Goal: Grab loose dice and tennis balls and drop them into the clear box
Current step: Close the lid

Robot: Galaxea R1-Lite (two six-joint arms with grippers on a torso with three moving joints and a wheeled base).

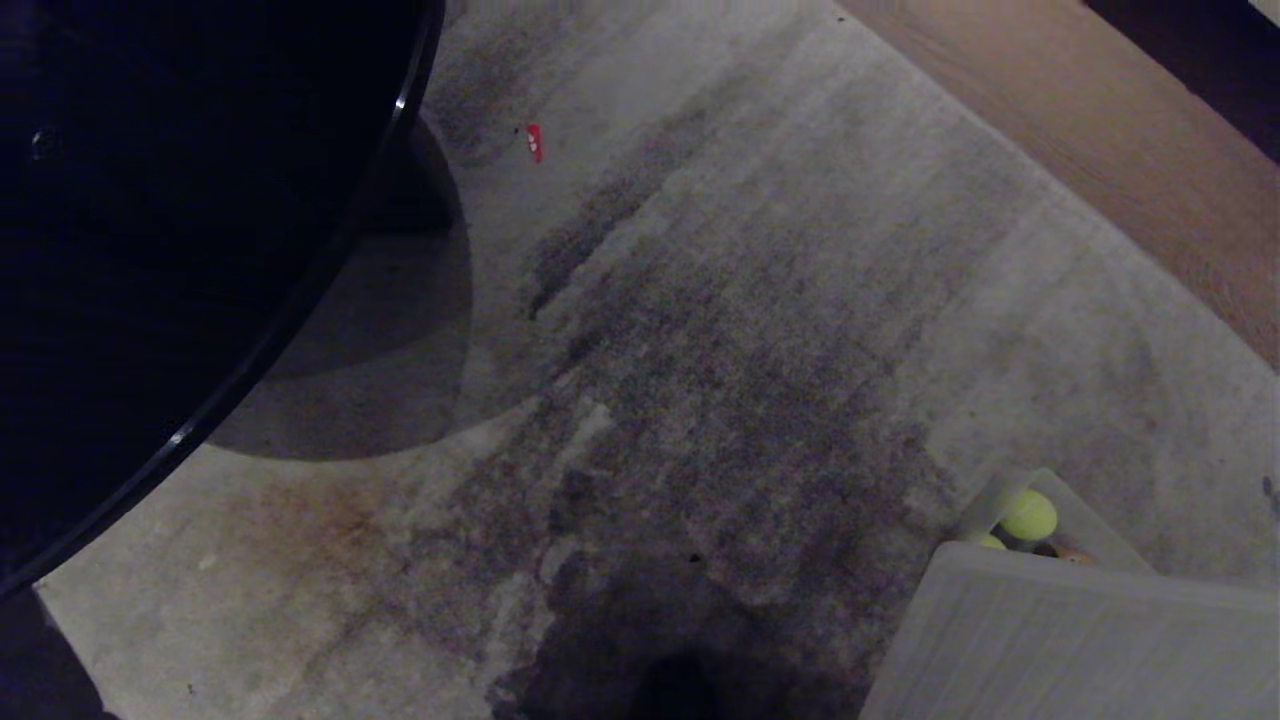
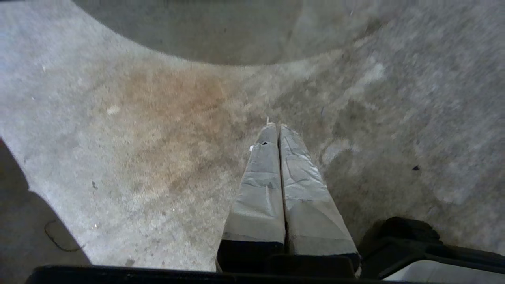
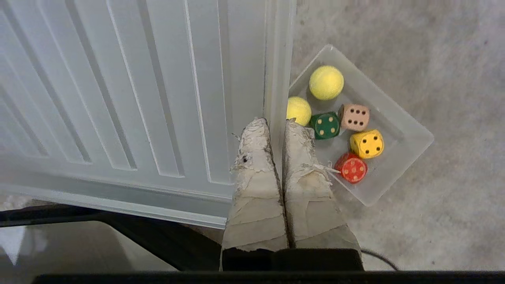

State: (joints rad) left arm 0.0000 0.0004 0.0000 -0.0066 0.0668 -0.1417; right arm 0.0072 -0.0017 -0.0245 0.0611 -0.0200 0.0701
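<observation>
dim head view, brighter wrist views

the head view is dark and grainy, with a curved shadow under the black round table (image 1: pixel 150 250) and another at the bottom edge of the carpet (image 1: pixel 750 350). both wrist views are evenly lit, slightly soft, without glare.

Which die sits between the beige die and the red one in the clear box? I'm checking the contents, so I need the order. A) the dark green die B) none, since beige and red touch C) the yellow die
C: in the right wrist view the yellow die lies between the beige die and the red die inside the clear box, while the dark green die sits off to the side beside a tennis ball.
</observation>
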